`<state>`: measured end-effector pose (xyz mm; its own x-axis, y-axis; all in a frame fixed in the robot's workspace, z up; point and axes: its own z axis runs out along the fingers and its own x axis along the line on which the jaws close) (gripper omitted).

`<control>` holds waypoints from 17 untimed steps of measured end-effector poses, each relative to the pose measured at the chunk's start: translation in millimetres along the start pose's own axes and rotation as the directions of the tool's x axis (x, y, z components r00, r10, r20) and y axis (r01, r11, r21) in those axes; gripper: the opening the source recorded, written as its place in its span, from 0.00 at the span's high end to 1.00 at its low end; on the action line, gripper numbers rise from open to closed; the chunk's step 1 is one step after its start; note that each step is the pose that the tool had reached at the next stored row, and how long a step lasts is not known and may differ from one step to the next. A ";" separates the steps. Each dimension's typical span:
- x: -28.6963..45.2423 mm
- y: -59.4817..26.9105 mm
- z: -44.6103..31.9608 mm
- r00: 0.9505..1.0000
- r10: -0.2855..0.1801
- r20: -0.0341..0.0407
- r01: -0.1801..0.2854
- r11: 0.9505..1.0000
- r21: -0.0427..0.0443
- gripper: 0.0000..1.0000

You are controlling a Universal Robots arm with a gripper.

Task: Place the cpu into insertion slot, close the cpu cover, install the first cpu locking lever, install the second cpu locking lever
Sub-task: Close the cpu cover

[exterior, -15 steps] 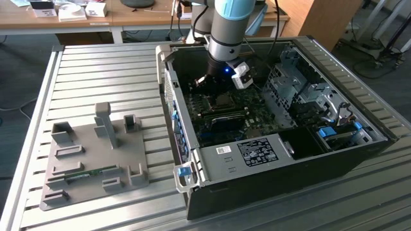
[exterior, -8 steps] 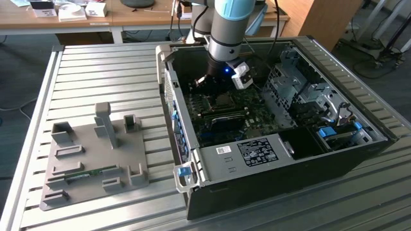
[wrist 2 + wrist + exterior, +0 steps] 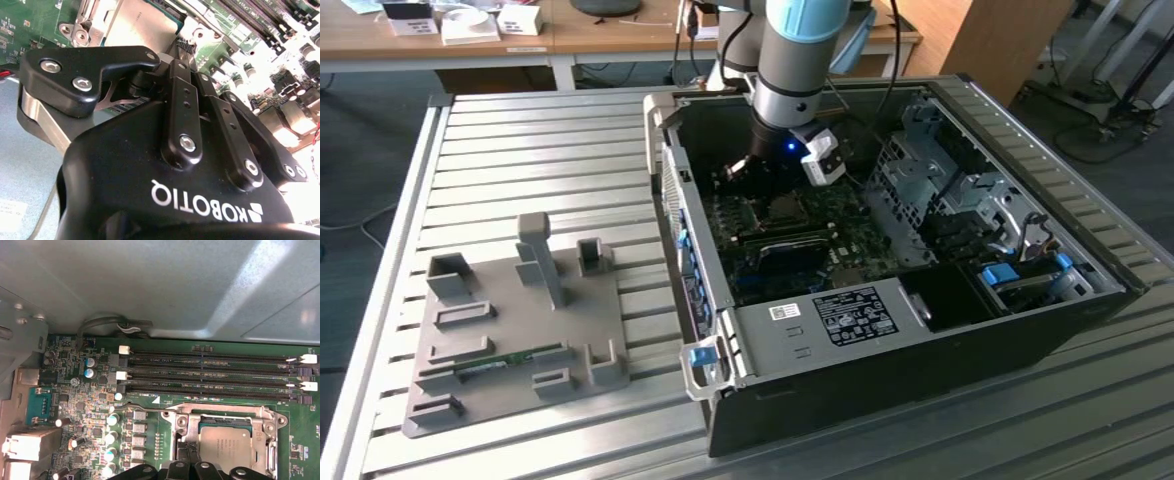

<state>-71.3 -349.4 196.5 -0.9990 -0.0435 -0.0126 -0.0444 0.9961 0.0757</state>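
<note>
You have the small silver-grey square cpu (image 3: 225,445) seated in the dark-framed insertion slot (image 3: 186,449), mid-frame in the exterior view, thin silvery cpu cover (image 3: 263,440) apparently down; black pincer (image 3: 194,471) hovers beside, seemingly clenched empty; wire locking levers (image 3: 145,409) unclear

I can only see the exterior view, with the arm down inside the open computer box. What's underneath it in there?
Observer: In the first wrist view, a silver-grey cpu sits in the insertion slot on the green motherboard.
Operator: Is anything covering it?
Observer: The silvery cpu cover seems to lie flat, framing it.
Operator: Where's the pincer?
Observer: The pincer is right beside the cpu; whether it touches, I can't tell.
</note>
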 end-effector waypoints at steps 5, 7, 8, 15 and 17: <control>-0.3 0.4 -1.3 1.000 0.000 0.001 0.000 1.000 -0.002 0.89; -0.5 0.8 -3.2 1.000 0.000 0.002 0.000 1.000 -0.002 0.89; -0.3 0.8 -5.1 1.000 0.000 0.001 0.000 1.000 -0.001 0.89; -0.4 1.4 -15.3 1.000 0.000 0.001 0.000 1.000 -0.001 0.89; -0.4 1.7 -18.8 1.000 0.000 0.001 0.000 1.000 -0.001 0.89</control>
<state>-71.2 -349.1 215.4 -0.9990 -0.0434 -0.0131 -0.0443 0.9961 0.0765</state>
